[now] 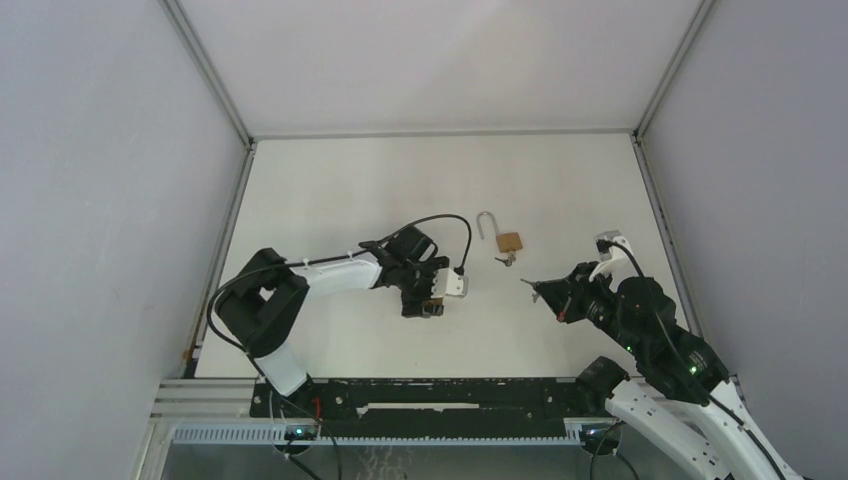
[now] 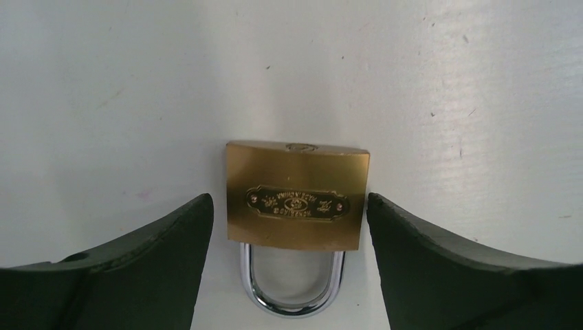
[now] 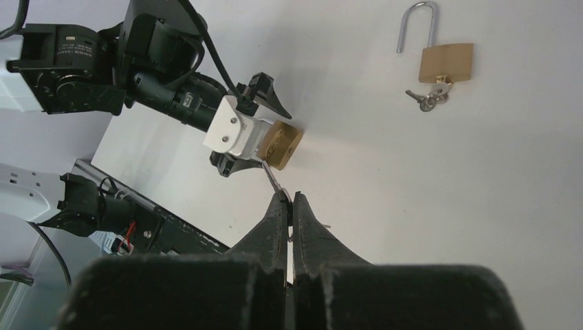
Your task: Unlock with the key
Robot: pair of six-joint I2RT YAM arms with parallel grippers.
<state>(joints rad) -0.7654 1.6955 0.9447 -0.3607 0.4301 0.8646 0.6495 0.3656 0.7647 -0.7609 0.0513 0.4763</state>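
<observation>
A shut brass padlock (image 2: 295, 196) lies on the white table with its steel shackle (image 2: 292, 292) toward the left wrist camera and its keyhole end (image 2: 300, 146) facing away. My left gripper (image 2: 289, 203) stands open around it, one finger on each side; a thin gap shows at the left finger (image 2: 172, 247), and the right finger (image 2: 412, 247) is at the lock's edge. From above, this lock (image 1: 436, 300) sits between those fingers. My right gripper (image 3: 289, 199) is shut on a small key (image 3: 272, 177), whose blade points at the padlock (image 3: 282, 144) from a short distance.
A second brass padlock (image 1: 508, 242) lies further back with its shackle swung open and a bunch of keys (image 1: 505, 260) in its keyhole; the right wrist view shows it too (image 3: 447, 63). A black rail (image 1: 440, 395) runs along the near table edge. Grey walls enclose the table.
</observation>
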